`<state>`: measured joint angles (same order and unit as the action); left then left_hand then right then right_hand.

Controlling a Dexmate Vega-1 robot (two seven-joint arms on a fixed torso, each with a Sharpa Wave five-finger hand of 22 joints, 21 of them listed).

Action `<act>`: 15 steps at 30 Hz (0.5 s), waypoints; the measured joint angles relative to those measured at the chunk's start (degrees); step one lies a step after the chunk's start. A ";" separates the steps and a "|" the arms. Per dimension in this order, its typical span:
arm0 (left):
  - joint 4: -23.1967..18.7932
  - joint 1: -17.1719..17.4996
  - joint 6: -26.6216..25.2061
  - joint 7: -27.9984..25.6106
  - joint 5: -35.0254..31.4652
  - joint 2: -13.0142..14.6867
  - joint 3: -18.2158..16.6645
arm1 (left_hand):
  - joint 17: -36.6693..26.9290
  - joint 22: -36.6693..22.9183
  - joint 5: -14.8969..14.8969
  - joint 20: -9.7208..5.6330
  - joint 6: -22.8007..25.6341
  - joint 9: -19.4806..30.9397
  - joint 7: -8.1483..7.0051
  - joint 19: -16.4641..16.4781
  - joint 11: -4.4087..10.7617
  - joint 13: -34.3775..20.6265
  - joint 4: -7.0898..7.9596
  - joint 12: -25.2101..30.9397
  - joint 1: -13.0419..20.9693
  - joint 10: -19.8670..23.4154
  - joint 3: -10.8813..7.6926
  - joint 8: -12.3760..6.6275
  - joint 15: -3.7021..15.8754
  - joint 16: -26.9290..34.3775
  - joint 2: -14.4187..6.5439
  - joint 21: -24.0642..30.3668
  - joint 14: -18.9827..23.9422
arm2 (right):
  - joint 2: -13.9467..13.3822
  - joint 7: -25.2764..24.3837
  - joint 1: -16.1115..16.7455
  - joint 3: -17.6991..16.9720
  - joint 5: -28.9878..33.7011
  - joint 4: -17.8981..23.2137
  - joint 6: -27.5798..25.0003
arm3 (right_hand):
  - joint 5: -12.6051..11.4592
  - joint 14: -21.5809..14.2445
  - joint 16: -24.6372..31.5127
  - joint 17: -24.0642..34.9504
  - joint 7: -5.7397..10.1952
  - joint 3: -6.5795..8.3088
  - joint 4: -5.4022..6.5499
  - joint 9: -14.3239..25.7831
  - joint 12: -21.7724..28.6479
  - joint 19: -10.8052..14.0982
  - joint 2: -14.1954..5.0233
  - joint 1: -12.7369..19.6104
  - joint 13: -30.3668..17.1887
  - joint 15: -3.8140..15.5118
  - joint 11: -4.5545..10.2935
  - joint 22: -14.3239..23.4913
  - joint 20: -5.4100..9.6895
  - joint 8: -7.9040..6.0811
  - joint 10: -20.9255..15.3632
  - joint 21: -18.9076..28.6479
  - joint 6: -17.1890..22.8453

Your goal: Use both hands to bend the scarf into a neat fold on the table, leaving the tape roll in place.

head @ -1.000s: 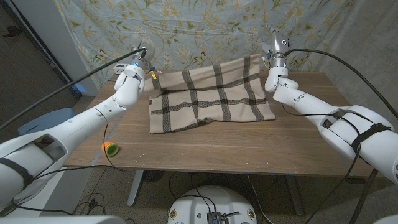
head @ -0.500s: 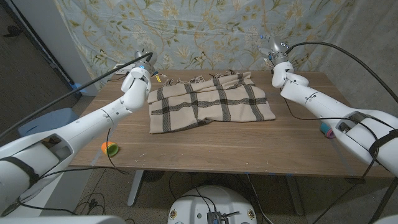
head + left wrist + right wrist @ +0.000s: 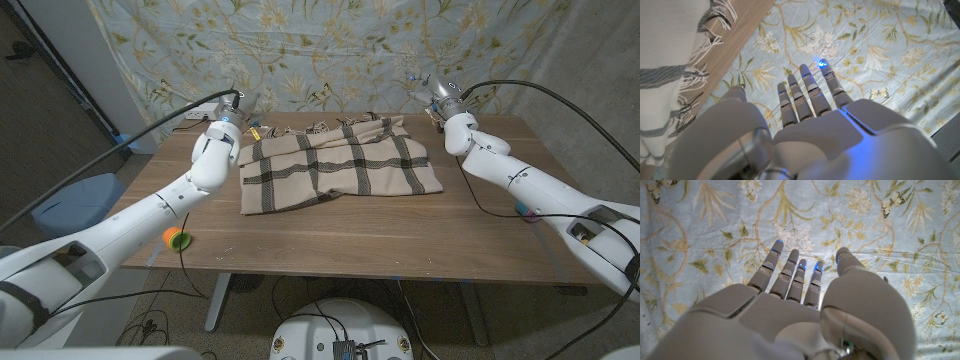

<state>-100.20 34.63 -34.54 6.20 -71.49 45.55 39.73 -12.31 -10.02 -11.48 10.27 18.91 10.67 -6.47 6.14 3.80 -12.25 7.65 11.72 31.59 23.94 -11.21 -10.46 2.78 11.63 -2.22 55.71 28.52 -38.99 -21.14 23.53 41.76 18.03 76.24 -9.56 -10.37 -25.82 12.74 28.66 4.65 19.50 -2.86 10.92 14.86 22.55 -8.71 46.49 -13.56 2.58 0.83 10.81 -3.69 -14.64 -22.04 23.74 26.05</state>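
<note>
We see the left hand (image 3: 805, 125) empty, fingers straight and apart, by the scarf's (image 3: 335, 163) far left corner; the right hand (image 3: 790, 305) likewise spread, empty, past the far right corner. Scarf: beige plaid, folded, far edge rumpled, mid-table (image 3: 330, 235). A floral cloth (image 3: 330, 50) hangs behind; both arms reach forward.

We see the scarf (image 3: 335, 162), beige with dark plaid stripes, lying folded over on the far middle of the desk (image 3: 330, 235), its doubled far edge rumpled and fringed, its front left corner spread flat.
</note>
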 measured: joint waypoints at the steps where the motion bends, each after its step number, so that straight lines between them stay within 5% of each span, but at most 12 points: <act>1: -0.70 0.61 0.00 0.00 0.00 0.17 -0.49 | 0.19 0.00 0.00 0.32 -1.04 0.00 0.05 -0.32 -0.30 0.02 0.11 -0.28 -0.72 -0.90 0.60 0.29 -0.04 -0.04 0.52 -0.48 -0.77 | 0.00 0.27 0.00 0.00 0.17 0.00 0.17 | 0.00 -0.09 0.16 -0.11 0.18 0.05 0.05 0.00 0.00 0.00 -0.13 -0.13 0.00 0.09 0.16 0.00 0.00 0.00 -0.21 0.00 0.17; 7: -4.86 3.94 -0.16 -1.10 6.96 1.44 -3.23 | 0.60 0.00 -0.83 1.37 -6.45 0.00 0.74 -2.13 -2.03 0.02 0.56 -0.93 -4.86 -5.77 3.35 0.31 -2.43 -0.83 3.08 -3.05 -5.41 | -1.68 1.82 2.91 -0.91 1.12 3.77 0.96 | 0.00 -0.09 0.22 -0.25 0.27 -0.08 0.39 0.00 0.00 0.20 -0.22 -0.96 0.00 0.09 -0.25 0.00 -0.20 0.00 -0.62 0.00 0.27; 15: -9.72 7.16 -0.16 0.95 17.28 3.50 -6.27 | 0.87 -0.27 -1.67 1.70 -10.39 0.01 1.28 -3.63 -2.69 0.02 0.56 -0.93 -6.81 -9.44 4.88 0.53 -4.11 -0.92 4.26 -4.94 -9.33 | -2.98 3.95 6.10 -1.79 2.36 7.68 1.61 | 0.00 -0.08 0.22 -0.25 0.17 -1.08 2.57 0.01 0.00 0.19 -0.62 -4.60 0.27 0.09 -0.53 -0.01 -0.20 0.26 -0.89 0.00 0.77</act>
<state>-109.93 41.79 -34.70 7.16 -54.21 49.04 33.46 -11.45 -10.29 -13.14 11.97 8.52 10.67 -5.19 2.51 1.11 -12.24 8.21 10.79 24.78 14.50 -6.33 -9.92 -1.34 10.71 2.04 50.77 19.19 -41.96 -17.19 29.63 39.97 20.39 83.91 -7.95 -10.37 -25.90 12.96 28.41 4.82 18.41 -0.29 10.93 14.86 22.74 -9.33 41.89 -13.29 2.66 0.31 10.80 -3.89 -14.39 -22.94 23.74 26.82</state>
